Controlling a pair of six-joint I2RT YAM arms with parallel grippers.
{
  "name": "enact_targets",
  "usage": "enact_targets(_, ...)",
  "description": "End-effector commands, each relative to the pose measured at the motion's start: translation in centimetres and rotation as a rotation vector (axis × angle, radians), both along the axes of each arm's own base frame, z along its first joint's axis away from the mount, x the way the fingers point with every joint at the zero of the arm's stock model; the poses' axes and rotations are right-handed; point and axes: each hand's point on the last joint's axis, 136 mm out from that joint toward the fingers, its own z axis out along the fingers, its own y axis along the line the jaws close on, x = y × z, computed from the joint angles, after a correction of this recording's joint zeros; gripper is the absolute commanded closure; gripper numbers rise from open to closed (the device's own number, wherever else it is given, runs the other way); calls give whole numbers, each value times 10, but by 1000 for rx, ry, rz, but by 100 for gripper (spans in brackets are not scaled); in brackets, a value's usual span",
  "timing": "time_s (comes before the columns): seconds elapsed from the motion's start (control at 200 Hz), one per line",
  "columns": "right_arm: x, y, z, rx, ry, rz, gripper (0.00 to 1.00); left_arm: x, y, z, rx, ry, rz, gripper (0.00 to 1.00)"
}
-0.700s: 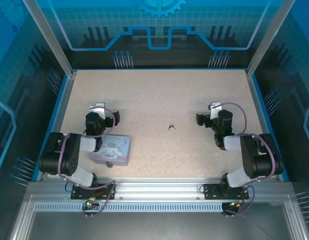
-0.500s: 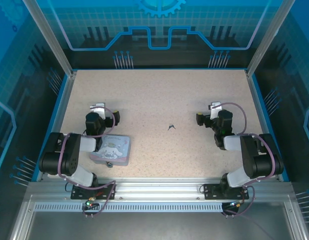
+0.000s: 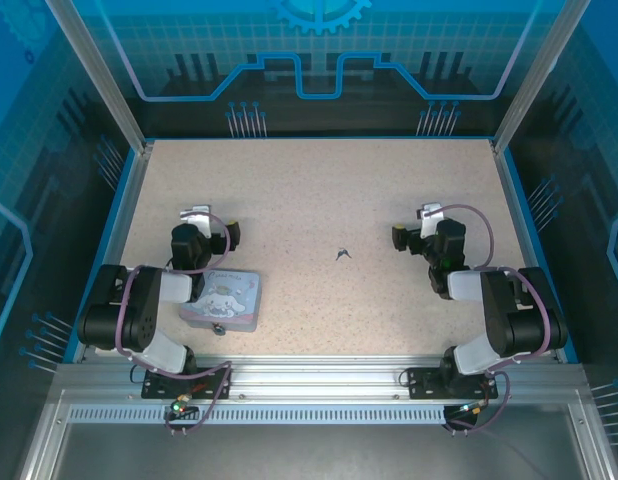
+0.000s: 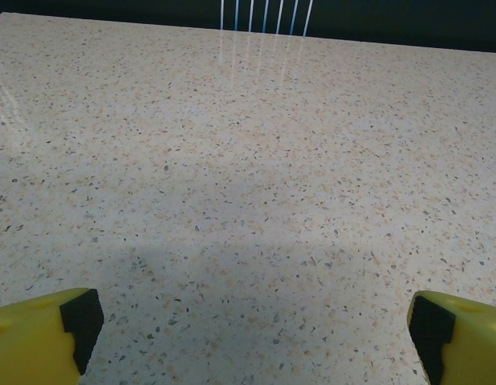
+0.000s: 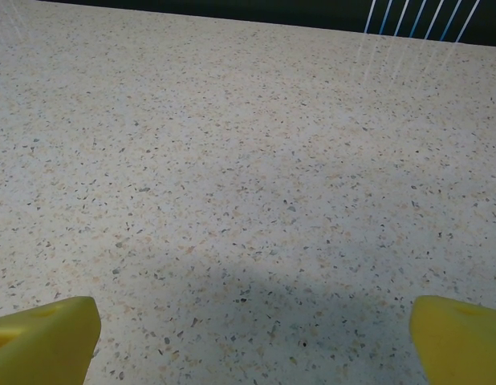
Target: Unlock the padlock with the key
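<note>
Left gripper (image 4: 248, 325) and right gripper (image 5: 252, 333): jaws wide apart, empty. I should bring the right squarely over the key (image 3: 342, 254) and pinch low. The padlock (image 3: 219, 327) sits at the pastel tin's (image 3: 234, 292) near edge.

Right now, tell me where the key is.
In the top view, the key lies on the table near its centre, beyond and to the right of the pastel tin.

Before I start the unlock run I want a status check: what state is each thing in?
left hand: open, empty.
right hand: open, empty.
key: lying loose on the table, not held.
tin: lying flat, lid looks shut.
padlock: at the tin's near edge; too small to tell whether it is locked.
</note>
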Motion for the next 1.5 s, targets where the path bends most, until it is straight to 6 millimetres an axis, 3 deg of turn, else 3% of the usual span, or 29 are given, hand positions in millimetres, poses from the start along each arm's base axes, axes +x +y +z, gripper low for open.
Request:
enact_targets(0.0,5,-4,8,18,-17,7,0,5,-2,6,-2,-20,-18,1)
enact_targets(0.125,5,-8,12,23,-29,-18,0,3,10,17,1,-36,52,1)
enact_targets(0.26,-2,-32,45,39,34,-181,0,-4,25,51,-2,-18,149,1)
enact_targets(0.38,-15,-40,69,211,121,-318,0,-16,41,74,-59,51,276,1)
enact_targets(0.47,-36,-58,63,326,288,-527,0,-30,42,81,-140,136,335,1)
enact_targets(0.51,-40,-59,60,366,335,-532,0,-37,40,82,-174,179,344,1)
enact_targets(0.705,-57,-13,59,512,425,-342,0,-95,45,71,-296,458,539,1)
enact_targets(0.815,-74,19,57,558,462,-266,0,-125,59,71,-304,504,683,1)
enact_targets(0.945,-94,58,64,571,457,-177,0,-150,61,65,-360,521,774,1)
enact_targets(1.231,-124,109,88,660,472,-22,0,-175,41,24,-438,649,780,1)
enact_targets(1.491,-155,168,54,571,655,77,0,-174,16,12,-454,684,687,1)
